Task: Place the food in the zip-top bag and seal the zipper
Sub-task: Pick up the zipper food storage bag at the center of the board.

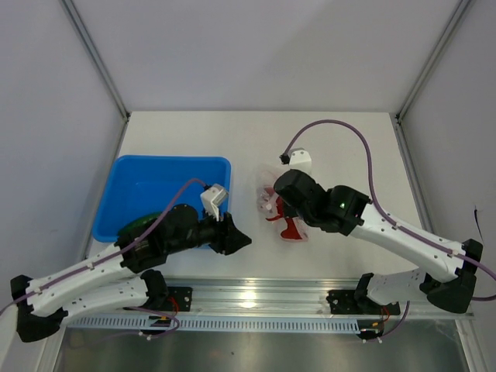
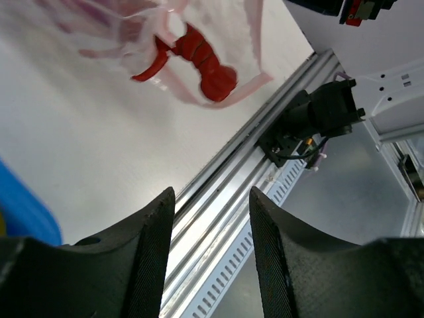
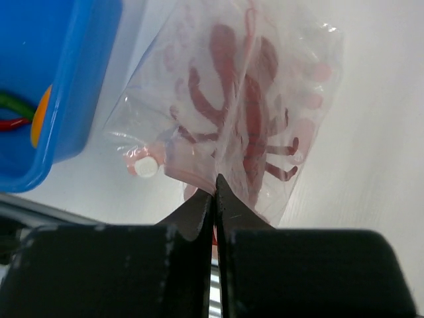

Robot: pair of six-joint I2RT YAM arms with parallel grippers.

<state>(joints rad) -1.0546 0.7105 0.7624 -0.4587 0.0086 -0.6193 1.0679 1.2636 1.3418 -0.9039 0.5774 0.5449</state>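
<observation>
On a white table [image 1: 333,139] boxed in by pale grey walls [image 1: 232,46] and slanting aluminium posts [image 1: 97,58], a clear zip-top bag [image 3: 232,99] hangs from the right gripper just right of a blue tray [image 1: 155,186], apart from it, while two black-and-white robot arms reach in from an aluminium rail [image 1: 256,294] on the near side of the tray. Seen from above, the bag's long axis appears to run from the rail toward the back wall, though the right arm covers much of it. The pale pink zipper [image 3: 182,169] runs along the edge nearest the right gripper [image 3: 215,195], with a small white slider [image 3: 146,167] at the strip's tray-side end. That gripper's fingers are pressed tightly together, pinching the bag's edge at the pink strip. A red crayfish shows through the crinkled plastic. The left gripper [image 2: 211,205] hangs between the tray's near right corner and the bag, its fingers parted with nothing between them. Inside the tray, at its near end, sit the yellow-orange fruit [image 3: 41,119] and green pieces [image 3: 13,103] with a red one beside them, partly under the left arm in the overhead view. A purple cable [image 1: 341,128] arcs over the table, well right of the tray.
</observation>
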